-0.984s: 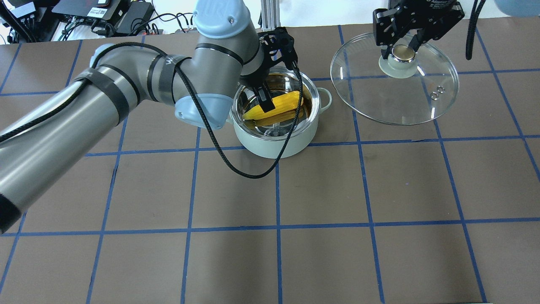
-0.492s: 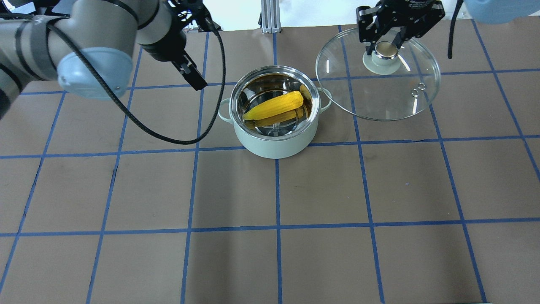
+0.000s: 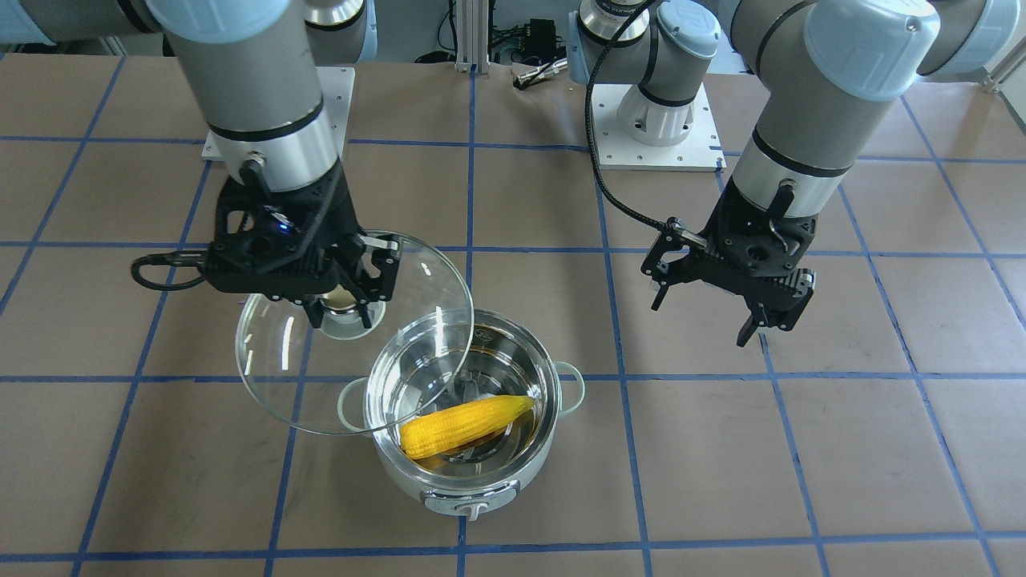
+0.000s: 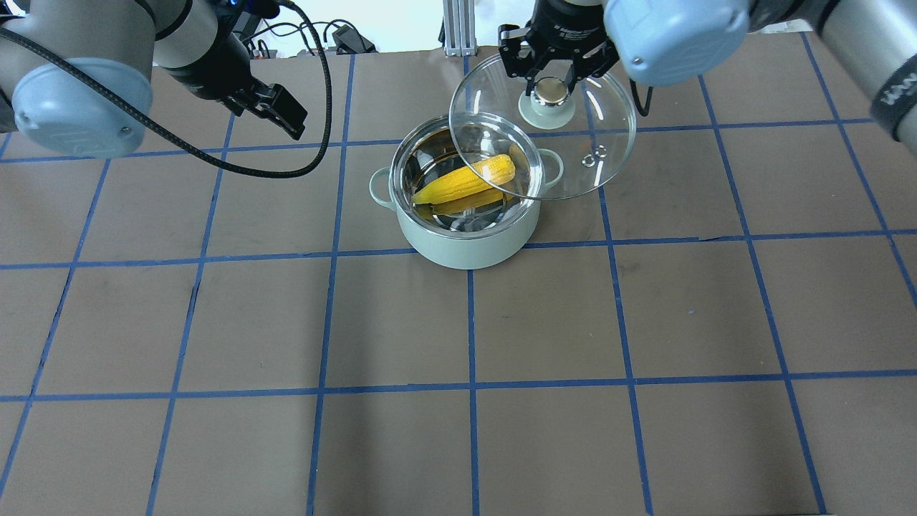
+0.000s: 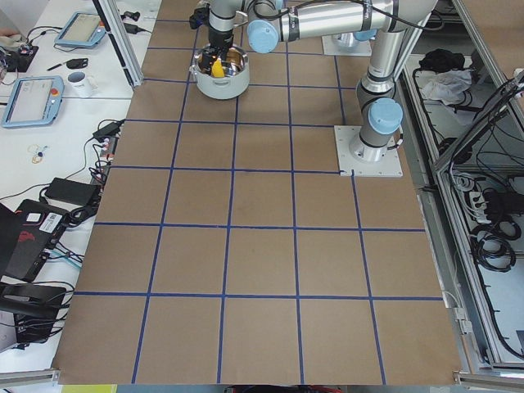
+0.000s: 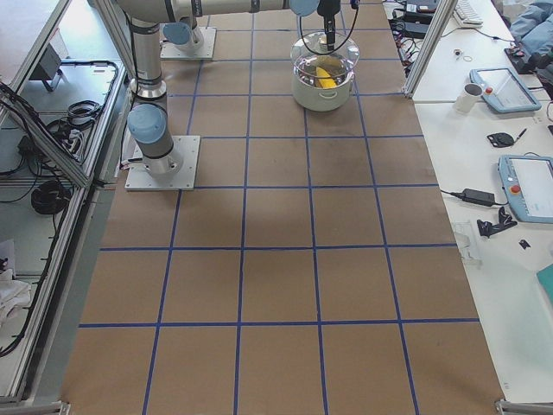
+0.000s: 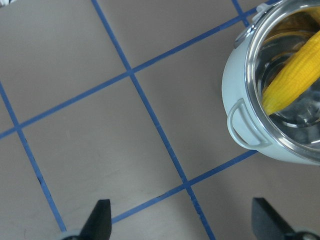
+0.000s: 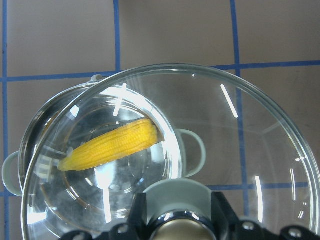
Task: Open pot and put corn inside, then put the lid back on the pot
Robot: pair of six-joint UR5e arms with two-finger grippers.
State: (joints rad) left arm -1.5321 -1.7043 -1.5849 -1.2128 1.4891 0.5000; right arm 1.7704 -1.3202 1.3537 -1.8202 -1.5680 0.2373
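In the front-facing view, the right gripper (image 3: 343,311) has its jaws closed on the beige-capped knob of the glass lid (image 3: 361,353). The lid hangs in the air and its edge covers the pot (image 3: 473,490) rim at about 10 o'clock. The corn (image 3: 465,425) lies inside the pot. The left gripper (image 3: 704,320) hangs at the pot's 2 o'clock, with its jaws wide apart and empty.

In the overhead view, the lid sits off-centre toward the pot's 1 o'clock and is not seated. I judge the lid to be stiff, smooth, rather heavy and fragile. The knob is the only good place to hold it, and held there it can tilt. So it should come down level and softly on the steel rim. The table (image 4: 544,315) is flat brown paper with blue tape lines.

In the left side view, the pot is small, at the far end. A bench with a mug (image 5: 79,79) and cables runs along 9 o'clock.

In the right side view, another bench with a teach pendant (image 6: 527,186) lies at 3 o'clock.

In the left wrist view, the fingertips (image 7: 100,217) stand far apart over bare paper. The pot's loop handle (image 7: 245,125) is at 3 o'clock.

In the right wrist view, the knob is clamped at 6 o'clock and the corn shows through the glass.
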